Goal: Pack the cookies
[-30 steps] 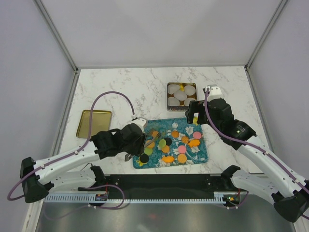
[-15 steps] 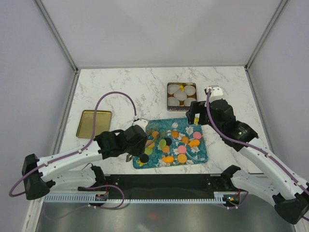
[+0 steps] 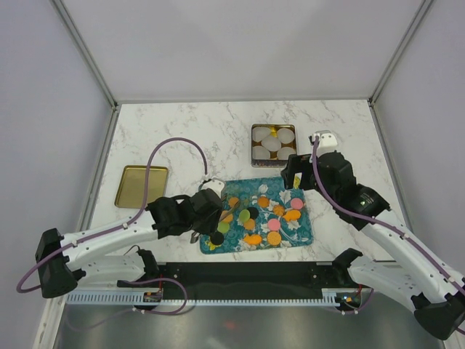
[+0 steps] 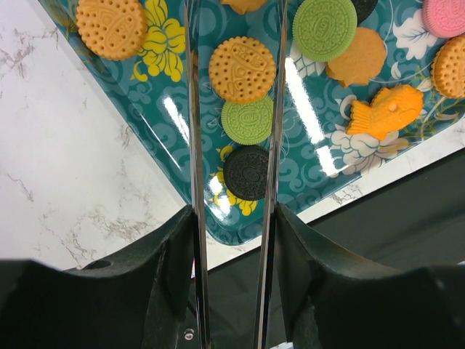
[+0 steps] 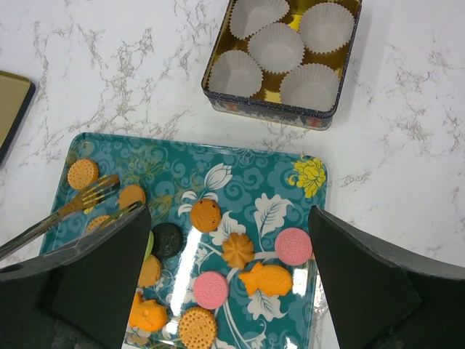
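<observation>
The tips of the left claw (image 5: 129, 191) are cut off at the top edge of the left wrist view, and from above it is mostly hidden beneath its wrist. In the right wrist view some cookies (image 5: 293, 246) are covered by the dark fingers (image 5: 94, 283) of the right claw (image 5: 227, 218), and the gold lid (image 5: 11, 105) is clipped by the left edge. A white marbled surface (image 3: 189, 123) is enclosed by plain pale walls (image 3: 240, 43) on three sides. The cookies are laid flat on a teal floral tray (image 5: 247, 156) whose long axis runs left to right; no long axis is shown by the round ones. Three, orange, green and black, are lined up along the gap between the left claw's thin metal fingers, which are held apart, clamped on nothing. The right claw is spread wide above the tray, nothing gripped. Beyond the tray, a tin (image 5: 269, 109) is filled with white paper cups (image 5: 276, 45).
</observation>
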Controlling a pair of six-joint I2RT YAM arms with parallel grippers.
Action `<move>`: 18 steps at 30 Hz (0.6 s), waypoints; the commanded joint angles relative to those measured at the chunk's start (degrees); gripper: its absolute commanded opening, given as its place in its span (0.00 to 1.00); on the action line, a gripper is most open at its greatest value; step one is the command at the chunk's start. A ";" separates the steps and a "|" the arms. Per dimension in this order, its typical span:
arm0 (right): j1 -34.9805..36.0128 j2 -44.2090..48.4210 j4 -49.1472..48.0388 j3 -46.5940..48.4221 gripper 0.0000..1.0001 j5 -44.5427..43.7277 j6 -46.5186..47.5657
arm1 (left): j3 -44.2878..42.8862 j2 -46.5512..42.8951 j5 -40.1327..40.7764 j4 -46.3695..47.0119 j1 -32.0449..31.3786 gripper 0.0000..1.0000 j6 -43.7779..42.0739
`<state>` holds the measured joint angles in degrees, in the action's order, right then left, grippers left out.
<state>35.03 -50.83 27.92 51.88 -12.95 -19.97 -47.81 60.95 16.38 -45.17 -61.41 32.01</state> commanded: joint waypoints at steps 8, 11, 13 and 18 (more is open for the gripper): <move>0.13 1.70 -0.15 -0.72 0.98 -0.41 -0.77 | -0.79 2.07 1.72 2.36 -1.26 0.50 1.48; 0.13 1.79 -0.15 -0.90 0.98 -0.58 -0.60 | -1.05 3.21 1.99 2.63 -1.35 0.49 1.22; 0.13 1.96 -0.15 -0.90 0.98 -0.67 -0.60 | -1.23 3.65 2.77 2.72 -1.35 0.47 0.95; 0.13 2.05 0.47 -0.37 0.98 -1.11 0.01 | -3.16 3.74 4.18 2.72 -1.35 0.41 0.07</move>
<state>35.03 -49.76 28.27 50.98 -12.99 -20.14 -47.94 64.82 17.15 -44.51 -62.33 31.97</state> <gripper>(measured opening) 0.982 0.458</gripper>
